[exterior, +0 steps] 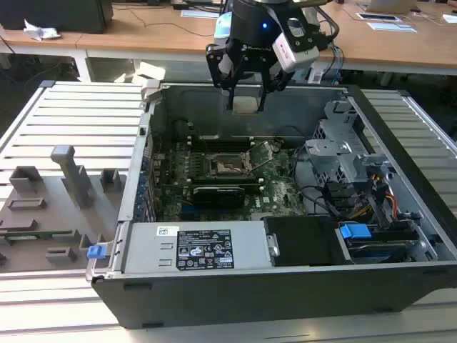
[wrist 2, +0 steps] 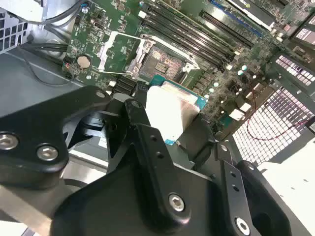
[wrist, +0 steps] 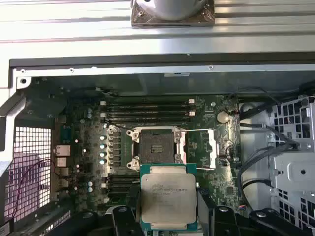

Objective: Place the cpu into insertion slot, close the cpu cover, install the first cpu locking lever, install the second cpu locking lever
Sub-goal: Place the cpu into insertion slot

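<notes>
My gripper (exterior: 246, 96) hangs above the back of the open computer case, shut on the cpu (exterior: 245, 105), a pale silvery square chip. In both wrist views the cpu (wrist: 167, 196) (wrist 2: 172, 110) sits flat between the black fingers (wrist: 132, 216), well above the green board. The insertion slot (exterior: 228, 166) (wrist: 156, 145) (wrist 2: 160, 61) lies uncovered on the motherboard, its contact field showing. Beside the slot, the cpu cover (wrist: 212, 147) (wrist 2: 115, 51) is swung open and rests on the board. A thin lever (exterior: 260, 163) sticks up next to the socket.
Long black memory slots (wrist: 147, 110) run along both sides of the socket. A black graphics card (exterior: 218, 193) lies in front of it, then the power supply (exterior: 196, 246). A grey drive cage (exterior: 343, 153) with cables fills the exterior view's right. Grey fixtures (exterior: 50, 200) stand outside the case.
</notes>
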`<state>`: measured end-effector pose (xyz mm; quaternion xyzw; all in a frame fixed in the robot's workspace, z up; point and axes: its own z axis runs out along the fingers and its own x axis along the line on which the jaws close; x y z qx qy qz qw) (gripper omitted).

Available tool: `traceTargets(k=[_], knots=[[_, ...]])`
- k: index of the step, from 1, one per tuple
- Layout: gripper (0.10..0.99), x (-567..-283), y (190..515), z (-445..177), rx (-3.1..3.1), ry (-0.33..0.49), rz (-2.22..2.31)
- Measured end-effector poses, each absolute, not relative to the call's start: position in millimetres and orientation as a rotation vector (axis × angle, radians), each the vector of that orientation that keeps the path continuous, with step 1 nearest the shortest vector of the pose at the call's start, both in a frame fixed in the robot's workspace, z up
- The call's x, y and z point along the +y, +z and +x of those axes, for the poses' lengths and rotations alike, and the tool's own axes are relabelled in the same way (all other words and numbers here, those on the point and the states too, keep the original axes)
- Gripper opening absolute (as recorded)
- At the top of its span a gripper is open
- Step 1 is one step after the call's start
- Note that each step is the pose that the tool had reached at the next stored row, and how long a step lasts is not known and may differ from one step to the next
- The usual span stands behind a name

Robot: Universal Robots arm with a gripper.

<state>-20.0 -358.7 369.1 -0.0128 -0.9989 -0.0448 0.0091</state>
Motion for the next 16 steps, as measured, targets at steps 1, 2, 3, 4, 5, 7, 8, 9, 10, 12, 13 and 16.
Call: traceTargets(k=[1,2,3,4,5,7,8,9,10,12,13,16], knots=[[0.541,-359,368,-20,-3.120,-0.140,-0.040],[0.541,-359,367,-20,-3.120,-0.140,-0.040],[0.541,-359,366,-20,-3.120,-0.140,-0.040],[0.541,-359,366,-20,-3.120,-0.140,-0.040],[0.541,-359,365,-20,-3.120,-0.140,-0.040],[0.541,-359,364,-20,-3.120,-0.140,-0.040],[0.541,-359,363,-20,-3.120,-0.140,-0.040],[0.541,-359,362,-20,-3.120,-0.140,-0.040],[0.541,-359,359,-20,-3.120,-0.140,-0.040],[0.541,-359,354,-20,-3.120,-0.140,-0.040],[0.541,-359,353,-20,-3.120,-0.139,-0.040],[0.541,-359,350,-20,-3.120,-0.139,-0.040]])
